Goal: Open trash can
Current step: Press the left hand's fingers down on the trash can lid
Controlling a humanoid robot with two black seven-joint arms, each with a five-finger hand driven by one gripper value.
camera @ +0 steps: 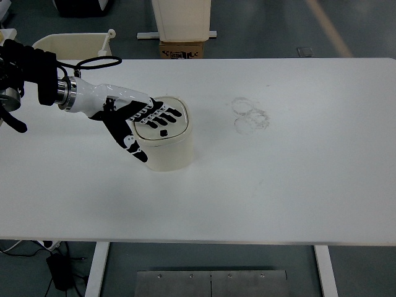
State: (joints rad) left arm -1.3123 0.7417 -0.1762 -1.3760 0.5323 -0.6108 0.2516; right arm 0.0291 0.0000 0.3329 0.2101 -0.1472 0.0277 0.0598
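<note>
Cream plastic trash can [167, 145] upright on white table [278, 185], left of table centre, nearer far edge than near one. Lid [162, 122] on top, squarish with rounded corners, small dark mark toward its front edge; looks closed flat, though fingers hide part of far rim, so hard to confirm. Left hand [133, 117] reaching in from picture's left, black-and-white shell, palm down over lid. Fingers [162, 115] spread and laid out flat across lid top, furthest tips near lid's right rim, gripping nothing; whether touching lid or just above cannot be told from this steep angle. Thumb [132, 143] angled down and forward along can's left side, close beside wall. Silver wrist ring [67, 93] behind hand, then black forearm [28, 65] with looped black cable [99, 62] over it. Faint ring-shaped smudges [250, 114] on tabletop to right of can, well apart from it. Beyond far table edge: cream bin [68, 43] at upper left, tall white container [181, 18] on cardboard box [182, 49]. Grey floor [278, 28] all round, white table legs [96, 269] at bottom, metal plate [210, 283] under near edge. Right arm nowhere in picture.
</note>
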